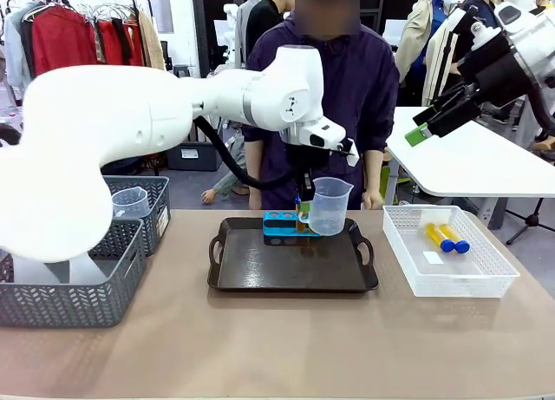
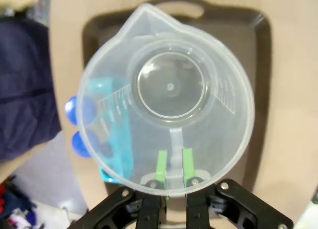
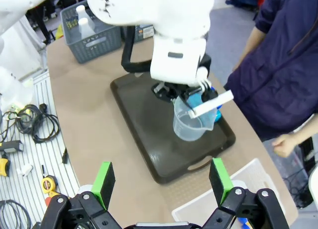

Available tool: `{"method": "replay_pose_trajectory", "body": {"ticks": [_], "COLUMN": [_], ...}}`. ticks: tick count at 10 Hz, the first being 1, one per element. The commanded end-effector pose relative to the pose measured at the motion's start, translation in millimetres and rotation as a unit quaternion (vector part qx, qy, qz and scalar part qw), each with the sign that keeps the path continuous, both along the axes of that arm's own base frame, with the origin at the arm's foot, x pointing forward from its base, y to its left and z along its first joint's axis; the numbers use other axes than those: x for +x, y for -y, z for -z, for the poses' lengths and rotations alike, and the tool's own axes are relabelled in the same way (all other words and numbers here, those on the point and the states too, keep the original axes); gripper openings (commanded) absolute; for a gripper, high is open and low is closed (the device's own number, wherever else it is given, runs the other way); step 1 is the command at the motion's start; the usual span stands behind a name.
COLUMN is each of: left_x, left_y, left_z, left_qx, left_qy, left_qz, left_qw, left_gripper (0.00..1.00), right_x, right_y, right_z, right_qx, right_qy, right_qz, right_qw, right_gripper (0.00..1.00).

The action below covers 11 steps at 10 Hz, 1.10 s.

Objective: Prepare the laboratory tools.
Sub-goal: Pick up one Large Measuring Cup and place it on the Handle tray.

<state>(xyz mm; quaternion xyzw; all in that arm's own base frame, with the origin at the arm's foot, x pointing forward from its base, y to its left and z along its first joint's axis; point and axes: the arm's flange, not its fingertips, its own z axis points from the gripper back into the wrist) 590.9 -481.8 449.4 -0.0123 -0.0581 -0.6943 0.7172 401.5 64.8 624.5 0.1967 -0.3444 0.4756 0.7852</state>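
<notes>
Hanging upright by its handle from the left gripper [image 1: 304, 200], front view: one clear measuring beaker [image 1: 330, 206], over the far side of the dark tray [image 1: 293, 270]. Handle side faces the robot's left, spout its right. A blue rack [image 1: 279, 223] stands just beside the beaker on the handle side. The base hangs clear above the tray. Two amber tubes [image 1: 447, 238] lie in the white mesh basket [image 1: 408, 265], well apart to the right. The right gripper [image 1: 417, 135] is raised high above that basket, holding nothing.

Left wrist view: green pads [image 2: 161, 165] pinched tight on the thin handle strip. The beaker mouth opens straight toward the camera, so its long axis runs in line with the fingers. Bare tray floor shows beyond the spout; the rack lies to one side.

Right wrist view: own fingers [image 3: 104, 182] spread wide, empty, well short of the tray. The left arm is much the nearer to the beaker.

Judgement: setting down turns on a straight descent clear of the rack.
</notes>
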Motion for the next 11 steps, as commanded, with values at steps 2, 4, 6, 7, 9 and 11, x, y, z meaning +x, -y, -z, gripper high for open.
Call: {"method": "replay_pose_trajectory", "body": {"ticks": [2, 4, 6, 7, 9, 11], "left_x": [9, 0, -5, -9, -13, -17], "left_y": [11, 15, 15, 16, 15, 15], "left_z": [16, 32, 47, 53, 63, 68], "left_qx": [-0.008, -0.002, 0.003, 0.007, 0.014, 0.016], "left_qy": [-0.013, -0.024, -0.025, -0.032, -0.043, -0.052], "left_qz": [0.046, 0.055, 0.067, 0.07, 0.076, 0.077], "left_qw": [0.999, 0.998, 0.997, 0.997, 0.996, 0.996], "left_gripper": [0.0, 0.0, 0.0, 0.0, 0.0, 0.03], "right_x": [0, 0, 0, 0, 0, 0], "right_y": [0, 0, 0, 0, 0, 0], "right_z": [-1, -1, -1, -1, -1, -1], "right_qx": [0.003, 0.003, 0.003, 0.003, 0.003, 0.003], "right_qy": [0.002, 0.002, 0.002, 0.002, 0.002, 0.002], "right_qz": [-0.002, -0.002, -0.002, -0.002, -0.002, -0.002], "right_qw": [1.0, 1.0, 1.0, 1.0, 1.0, 1.0], "right_gripper": [1.0, 1.0, 1.0, 1.0, 1.0, 1.0]}}
